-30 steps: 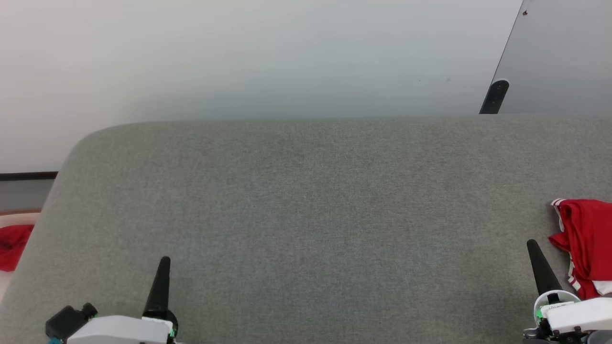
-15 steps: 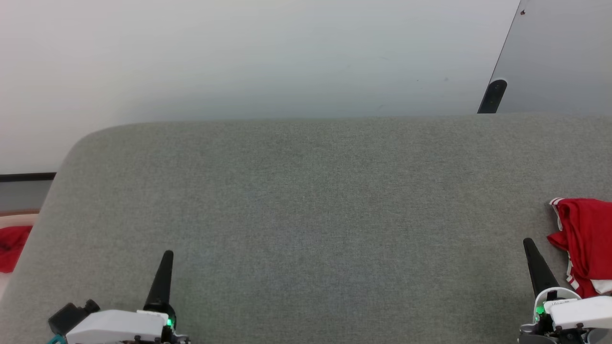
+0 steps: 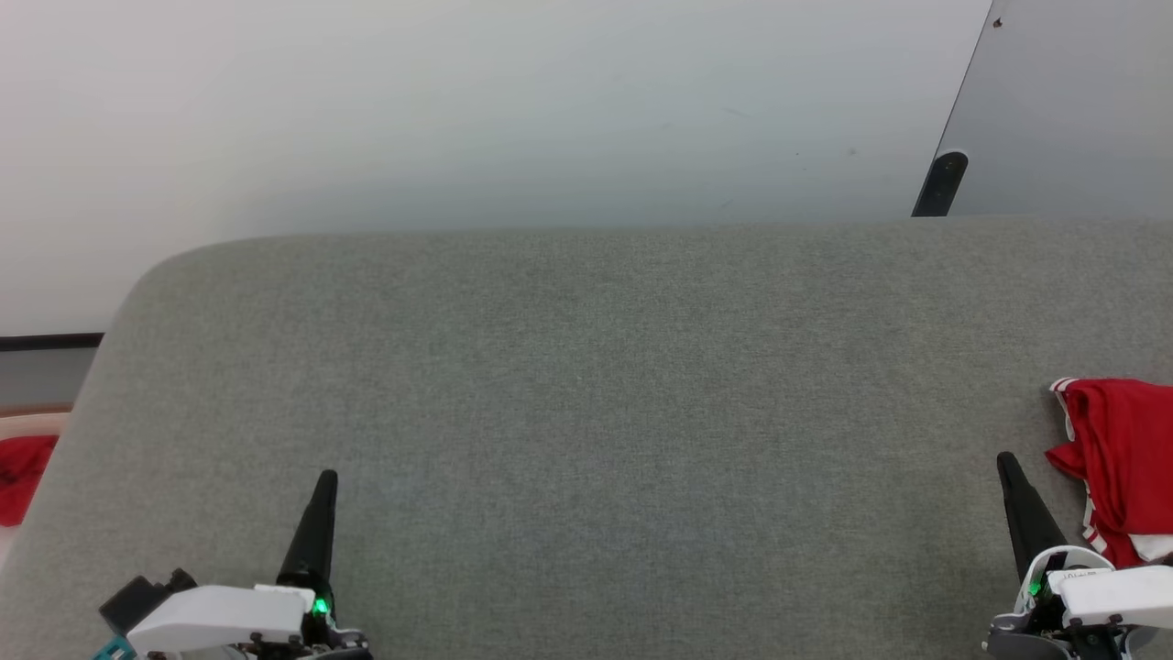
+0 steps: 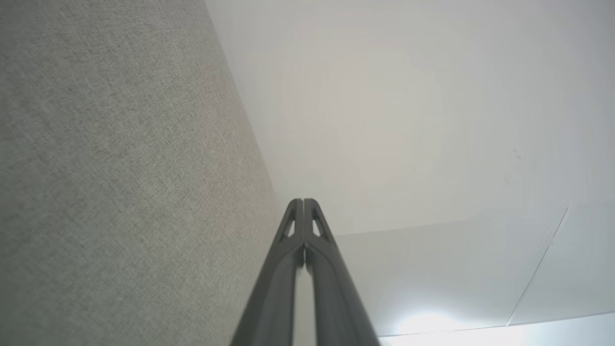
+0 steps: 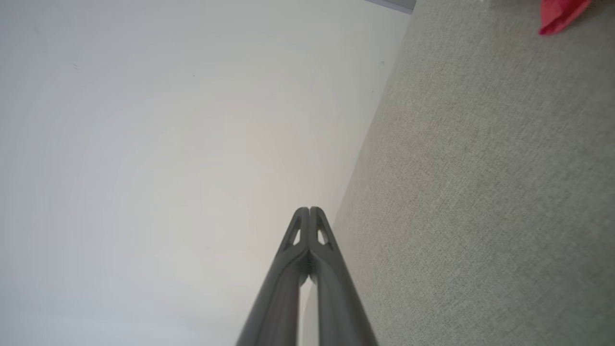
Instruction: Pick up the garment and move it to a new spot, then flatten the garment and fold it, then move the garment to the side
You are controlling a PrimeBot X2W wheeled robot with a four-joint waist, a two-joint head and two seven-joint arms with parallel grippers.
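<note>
This looks like a bare test room or lab. A wide desk (image 3: 586,367) covered in grey fabric stands against a plain white wall (image 3: 458,110). A smooth grey panel (image 3: 1072,110) and a dark skirting strip (image 3: 50,340) are the only fittings.

The garment (image 3: 1120,449) is bright red, with red-and-white striped trim along its edge and a patch of white at its lower end. The padded surface (image 3: 586,394) is grey-green woven cloth, finely flecked (paler, nearly beige, in the wrist views). The left gripper (image 3: 323,490) and right gripper (image 3: 1008,469) have black fingers, white housings and a small green light each. The wall (image 3: 458,110) is off-white. The panel (image 3: 1072,101) is grey, its handle (image 3: 941,183) black. The cloth (image 3: 23,477) at the left edge is plain red.
</note>
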